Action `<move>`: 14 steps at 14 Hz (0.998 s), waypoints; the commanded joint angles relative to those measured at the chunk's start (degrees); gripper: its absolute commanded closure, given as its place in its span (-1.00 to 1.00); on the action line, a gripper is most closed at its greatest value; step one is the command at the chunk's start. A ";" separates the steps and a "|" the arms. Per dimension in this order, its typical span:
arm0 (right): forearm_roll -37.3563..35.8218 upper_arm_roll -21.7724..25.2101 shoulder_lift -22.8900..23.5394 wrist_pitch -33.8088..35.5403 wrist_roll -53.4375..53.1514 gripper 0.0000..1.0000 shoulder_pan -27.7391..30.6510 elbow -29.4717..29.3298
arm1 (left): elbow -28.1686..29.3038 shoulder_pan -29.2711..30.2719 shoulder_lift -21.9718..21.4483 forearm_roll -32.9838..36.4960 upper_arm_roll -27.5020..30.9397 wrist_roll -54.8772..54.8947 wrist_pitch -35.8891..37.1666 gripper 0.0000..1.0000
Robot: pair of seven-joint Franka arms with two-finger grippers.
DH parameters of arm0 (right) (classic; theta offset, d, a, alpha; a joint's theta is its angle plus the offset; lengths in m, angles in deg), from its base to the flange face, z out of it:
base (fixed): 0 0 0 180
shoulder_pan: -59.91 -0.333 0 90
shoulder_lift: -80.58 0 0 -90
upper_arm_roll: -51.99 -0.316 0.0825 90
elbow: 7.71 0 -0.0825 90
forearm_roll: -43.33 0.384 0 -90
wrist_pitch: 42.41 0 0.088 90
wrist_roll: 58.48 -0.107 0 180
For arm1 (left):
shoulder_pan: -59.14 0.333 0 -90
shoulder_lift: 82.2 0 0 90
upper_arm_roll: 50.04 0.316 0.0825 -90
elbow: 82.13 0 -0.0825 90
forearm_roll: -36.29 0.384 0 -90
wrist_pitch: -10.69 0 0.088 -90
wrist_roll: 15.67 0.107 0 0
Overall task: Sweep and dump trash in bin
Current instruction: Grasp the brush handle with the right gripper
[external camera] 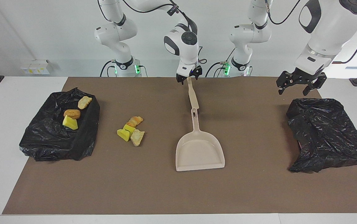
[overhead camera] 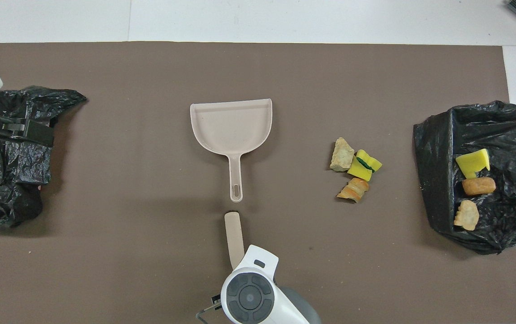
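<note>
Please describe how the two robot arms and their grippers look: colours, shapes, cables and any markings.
Both arms are glossy white with rounded segments and dark grey round joint caps. Black cables loop along the upper links. Each base ring glows green. The right gripper and the left gripper are black, two-fingered, built of small angular links. The right one shows a small blue light. No lettering is readable.

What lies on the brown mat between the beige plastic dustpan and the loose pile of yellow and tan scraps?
Nothing: in the overhead view only bare brown mat separates the beige plastic dustpan from the scrap pile.
</note>
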 commanded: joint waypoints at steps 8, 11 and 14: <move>0.19 0.58 0.15 6.00 -4.02 1.00 0.00 -2.96 | 1.88 -4.17 0.83 0.05 -0.71 3.08 -3.48 -1.00; -3.15 0.85 -4.06 16.29 -3.42 1.00 4.02 -5.60 | 3.11 -7.86 3.38 0.05 -0.71 -0.26 -8.31 -1.00; -5.88 0.85 -9.51 24.29 2.89 1.00 9.46 -5.43 | 3.38 -11.47 6.98 0.05 -0.71 -4.30 -12.53 -1.00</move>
